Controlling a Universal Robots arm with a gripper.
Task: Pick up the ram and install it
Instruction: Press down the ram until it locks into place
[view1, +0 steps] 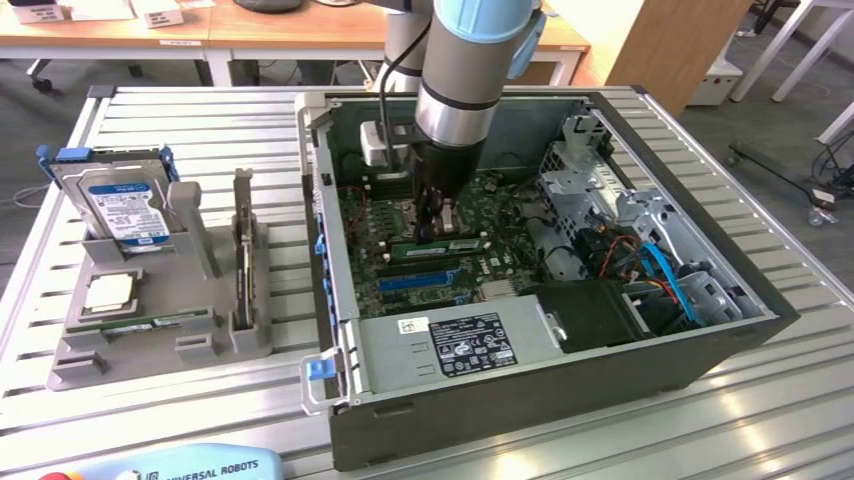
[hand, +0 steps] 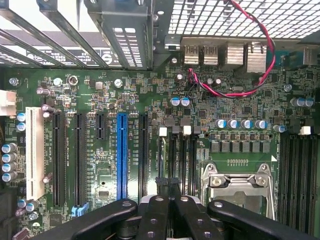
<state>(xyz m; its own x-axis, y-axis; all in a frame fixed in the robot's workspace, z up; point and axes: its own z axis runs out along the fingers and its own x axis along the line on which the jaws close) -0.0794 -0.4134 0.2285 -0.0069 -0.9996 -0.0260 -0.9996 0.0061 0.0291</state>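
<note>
Pressed together with no gap between the fingers, my end effector (view1: 438, 225) reaches down inside the open computer case (view1: 694, 330). From the wrist, its black, rounded, bolted fingers meet at ribbed tips (hand: 168, 182) above the motherboard (hand: 100, 100), over the narrow black slots with white end clips.

The ram (view1: 447, 245) is not pinched between my fingers. It stands on its thin edge in the motherboard right under the fingertips: a flat green stick with a pale label strip on its face. I cannot tell whether the tips touch its top edge. Its long axis runs across the board from the exterior view's left to the exterior view's right, parallel to the blue slot (view1: 414, 278) lying nearer the case's front wall. Its broad face looks toward that wall.

The board is matte green, crowded with small silver-topped capacitors, long black slots and one glossy blue slot. A square metal processor socket frame (hand: 240, 182) sits just beside my fingers. A twisted red and black wire (hand: 260, 65) loops near the perforated metal wall.

On the ribbed metal surface (view1: 200, 130), well apart from the case, a grey moulded tray (view1: 134, 350) holds a hard drive (view1: 127, 205), a square silver chip (view1: 110, 290) and an upright dark card (view1: 243, 250).
</note>
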